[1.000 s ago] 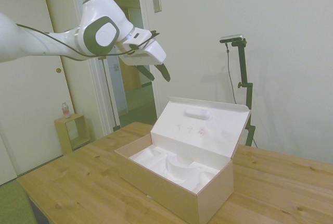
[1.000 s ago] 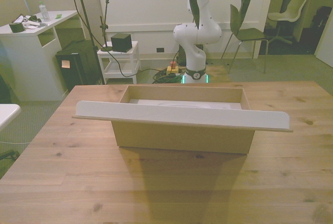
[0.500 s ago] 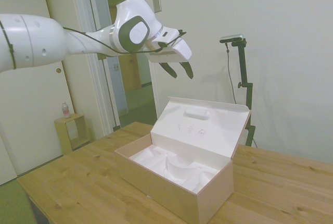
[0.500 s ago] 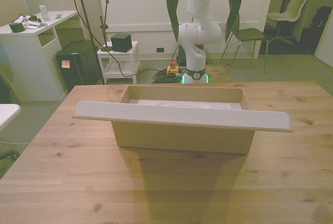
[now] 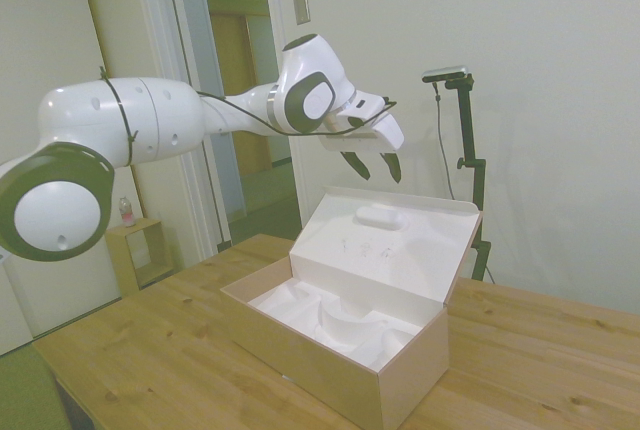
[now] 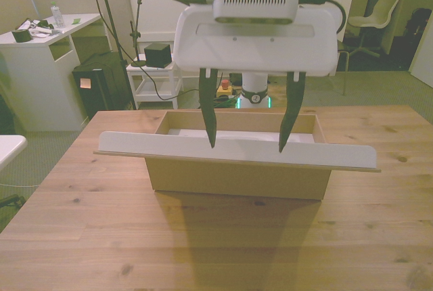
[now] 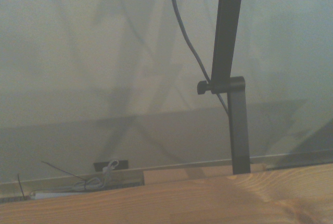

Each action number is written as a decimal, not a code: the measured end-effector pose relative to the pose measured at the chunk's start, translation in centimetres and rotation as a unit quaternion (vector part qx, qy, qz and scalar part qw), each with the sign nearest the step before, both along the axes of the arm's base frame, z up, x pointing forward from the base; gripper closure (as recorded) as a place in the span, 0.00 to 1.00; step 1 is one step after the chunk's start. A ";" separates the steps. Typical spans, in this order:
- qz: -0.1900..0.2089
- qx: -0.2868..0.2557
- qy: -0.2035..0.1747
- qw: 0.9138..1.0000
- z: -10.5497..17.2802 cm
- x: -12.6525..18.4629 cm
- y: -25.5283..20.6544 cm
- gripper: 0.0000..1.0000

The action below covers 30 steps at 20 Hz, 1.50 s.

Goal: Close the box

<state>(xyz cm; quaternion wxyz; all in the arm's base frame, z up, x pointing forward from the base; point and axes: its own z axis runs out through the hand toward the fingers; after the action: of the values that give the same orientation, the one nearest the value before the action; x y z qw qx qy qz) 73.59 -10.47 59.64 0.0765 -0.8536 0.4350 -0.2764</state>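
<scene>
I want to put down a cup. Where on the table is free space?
The table is bare between the box and its near edge, and on both sides of the box. The gripper hangs crowded over the raised lid.

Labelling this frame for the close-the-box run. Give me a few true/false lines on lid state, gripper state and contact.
1. The box's lid stands open. True.
2. The gripper is shut on the lid's edge. False: the fingers are spread apart and hold nothing.
3. In the side view the gripper hangs above the lid's top edge, apart from it. True.
4. The box is full of small items. False: only a white moulded insert shows inside.
5. The box lies on its side on the table. False: it sits upright, opening upward.
</scene>
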 end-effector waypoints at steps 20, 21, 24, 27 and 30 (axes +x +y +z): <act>-0.008 0.055 0.071 0.996 -1.0 -2.1 -1.6 0.00; -0.009 0.064 0.086 0.994 -0.3 -3.5 -1.3 0.00; -0.008 0.089 0.123 0.988 0.5 -7.2 -0.6 0.00; -0.005 0.101 0.143 0.984 0.0 -10.4 0.4 0.00; 0.001 0.103 0.153 0.983 -0.1 -13.5 2.2 0.00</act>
<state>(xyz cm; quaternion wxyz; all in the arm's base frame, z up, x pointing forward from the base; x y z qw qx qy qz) 60.12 -8.29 59.58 0.0973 -0.8738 0.4666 -0.0965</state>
